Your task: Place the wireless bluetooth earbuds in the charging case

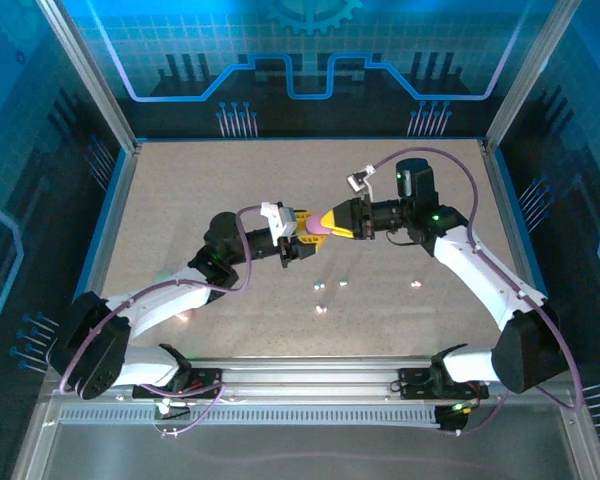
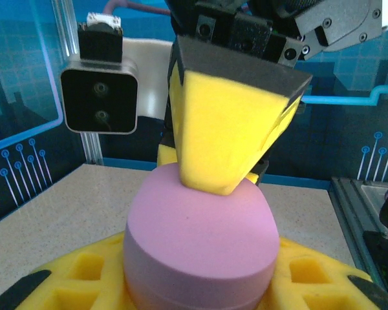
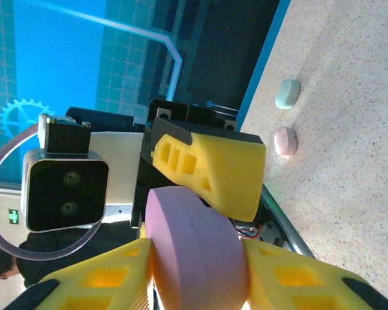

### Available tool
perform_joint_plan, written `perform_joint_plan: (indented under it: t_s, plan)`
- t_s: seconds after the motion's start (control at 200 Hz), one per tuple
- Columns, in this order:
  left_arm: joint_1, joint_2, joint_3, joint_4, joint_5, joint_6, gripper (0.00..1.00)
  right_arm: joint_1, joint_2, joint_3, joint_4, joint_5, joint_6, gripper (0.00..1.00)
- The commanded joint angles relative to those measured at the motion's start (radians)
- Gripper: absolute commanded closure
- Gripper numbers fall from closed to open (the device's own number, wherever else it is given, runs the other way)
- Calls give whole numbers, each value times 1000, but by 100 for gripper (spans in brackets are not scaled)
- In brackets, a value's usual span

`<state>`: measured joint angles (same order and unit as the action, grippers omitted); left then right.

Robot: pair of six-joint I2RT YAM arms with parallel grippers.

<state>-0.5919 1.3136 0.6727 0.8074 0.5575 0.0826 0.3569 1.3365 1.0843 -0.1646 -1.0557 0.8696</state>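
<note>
earbuds (image 1: 320,287) lie loose on table (image 1: 230,180), tiny pale bits just near of centre, below case (image 1: 319,229). none seated yet, by look of it. case hangs in air over table centre, seam looks shut, inside hidden. left gripper (image 1: 306,232) clamps case from left; right gripper (image 1: 330,222) pads flank it from right, seemingly pressed on. remaining: open lid, seat each bud.

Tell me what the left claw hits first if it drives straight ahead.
The right claw: its yellow finger sits directly ahead, touching the pink case held in the left claw.
</note>
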Motion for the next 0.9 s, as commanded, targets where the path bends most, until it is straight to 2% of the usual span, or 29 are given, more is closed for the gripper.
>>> perform_joint_plan:
  t_s: [0.0,0.12,0.29,0.505,0.625,0.725,0.896]
  plan:
    - [-3,2,37,21,16,-5,74,4,16,-11,61,-43,19,70]
    - [-4,0,46,-34,-12,6,68,4,12,-17,63,-15,13,84]
    - [-4,-12,43,-101,-79,34,55,-1,-9,-30,79,68,25,93]
    - [-4,-24,32,-164,-98,61,39,-24,-23,-88,196,158,112,94]
    - [-4,-48,-18,-111,-148,48,36,-64,-28,-135,251,242,134,93]
    - [-5,-68,-50,-93,-168,36,35,-103,-6,-164,227,344,94,92]
    - [-4,-131,-67,-154,-241,21,35,-156,150,-152,140,439,5,89]
